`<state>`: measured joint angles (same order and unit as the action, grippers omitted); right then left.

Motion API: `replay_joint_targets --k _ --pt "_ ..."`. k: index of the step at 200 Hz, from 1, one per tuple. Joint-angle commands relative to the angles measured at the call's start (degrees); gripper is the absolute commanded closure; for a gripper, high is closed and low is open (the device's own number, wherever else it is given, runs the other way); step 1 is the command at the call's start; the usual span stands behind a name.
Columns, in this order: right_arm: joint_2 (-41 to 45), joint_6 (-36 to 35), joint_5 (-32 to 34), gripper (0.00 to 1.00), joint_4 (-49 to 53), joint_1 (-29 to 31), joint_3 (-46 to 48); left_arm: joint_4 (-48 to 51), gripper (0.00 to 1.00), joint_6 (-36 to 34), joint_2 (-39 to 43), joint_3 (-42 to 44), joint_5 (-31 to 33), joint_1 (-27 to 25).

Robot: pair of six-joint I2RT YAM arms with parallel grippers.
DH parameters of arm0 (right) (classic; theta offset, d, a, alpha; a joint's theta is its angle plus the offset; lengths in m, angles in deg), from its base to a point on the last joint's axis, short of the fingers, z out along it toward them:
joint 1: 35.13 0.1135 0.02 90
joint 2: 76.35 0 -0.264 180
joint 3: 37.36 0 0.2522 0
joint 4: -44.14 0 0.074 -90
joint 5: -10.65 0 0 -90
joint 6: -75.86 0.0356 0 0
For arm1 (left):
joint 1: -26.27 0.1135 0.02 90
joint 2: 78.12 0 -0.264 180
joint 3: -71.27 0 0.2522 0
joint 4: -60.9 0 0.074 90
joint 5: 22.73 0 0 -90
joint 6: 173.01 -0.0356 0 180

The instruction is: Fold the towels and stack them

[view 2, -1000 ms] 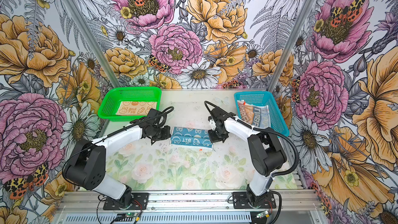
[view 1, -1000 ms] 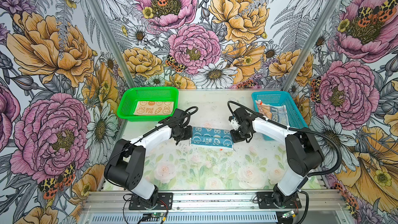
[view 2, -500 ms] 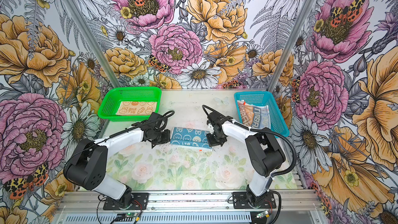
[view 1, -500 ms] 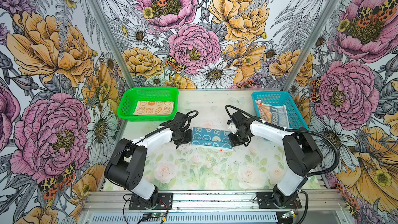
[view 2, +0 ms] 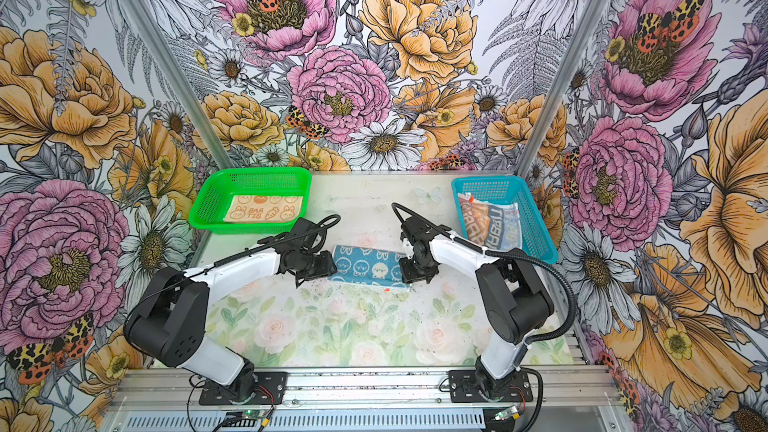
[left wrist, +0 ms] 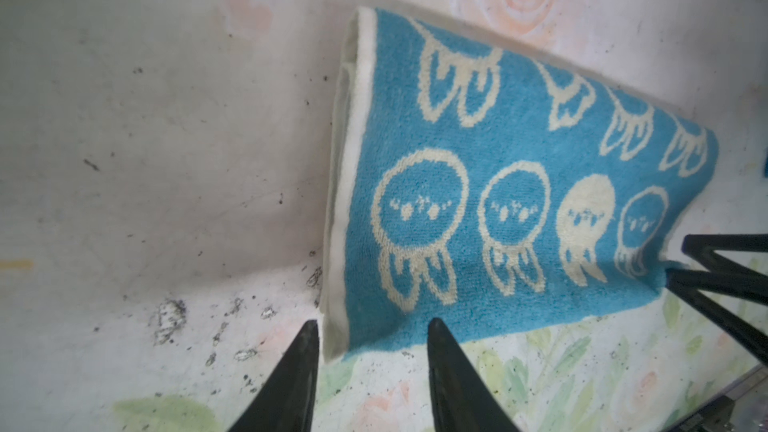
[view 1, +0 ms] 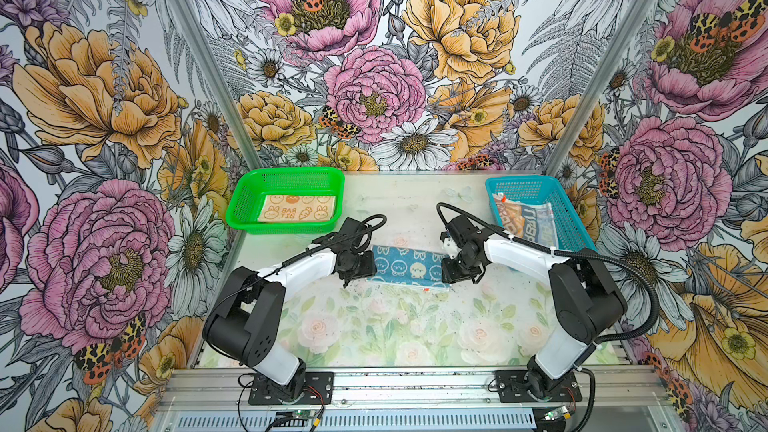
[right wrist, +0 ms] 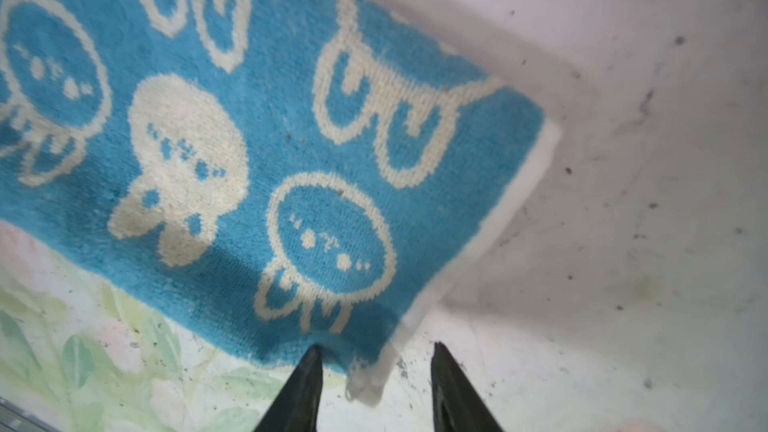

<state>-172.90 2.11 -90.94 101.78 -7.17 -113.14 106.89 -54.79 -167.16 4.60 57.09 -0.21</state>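
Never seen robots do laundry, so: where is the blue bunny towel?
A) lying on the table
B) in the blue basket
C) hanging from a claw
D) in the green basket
A: the blue bunny towel lies on the table, outside the green basket and the blue basket.

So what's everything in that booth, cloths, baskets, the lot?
table: one, pale floral print, floor of the booth
walls: three, large flower print, around the table
green basket: one, green mesh, far left of the table
blue basket: one, blue mesh, far right of the table
cream towel: one, cream with orange bunnies, flat in the green basket
striped towel: one, blue and orange stripes with lettering, in the blue basket
teal-blue towel: one, teal-blue with white bunnies, folded, middle of the table
left gripper: one, black, open, at the teal-blue towel's left end
right gripper: one, black, open, at its right end
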Motion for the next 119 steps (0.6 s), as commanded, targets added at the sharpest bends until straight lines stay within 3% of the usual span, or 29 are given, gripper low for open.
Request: replay_joint_targets --k 1,12,32,51,82,119 --pt "5.4 2.1 0.3 0.38 -0.7 0.6 -1.1 -0.1 0.18 1.7 3.5 -3.9 -0.7 -0.4" --pt "6.9 3.9 -0.7 0.28 -1.2 0.6 -1.4 -0.2 0.01 3.4 4.8 -4.8 -1.5 -0.5" --pt "9.6 9.5 -5.0 0.14 -5.8 0.6 0.0 -2.3 0.01 7.6 6.0 -5.6 -4.2 -0.2" --pt "11.8 16.7 -9.6 0.01 -14.6 0.6 4.3 -10.8 0.01 14.2 6.4 -3.0 -9.0 0.3" --pt "11.3 25.7 -15.0 0.01 -28.1 0.7 10.5 -22.6 0.01 22.1 3.6 1.4 -13.5 -0.2" --pt "8.9 30.4 -17.6 0.01 -37.2 1.8 16.0 -25.3 0.01 23.2 0.8 4.5 -14.1 -1.9"
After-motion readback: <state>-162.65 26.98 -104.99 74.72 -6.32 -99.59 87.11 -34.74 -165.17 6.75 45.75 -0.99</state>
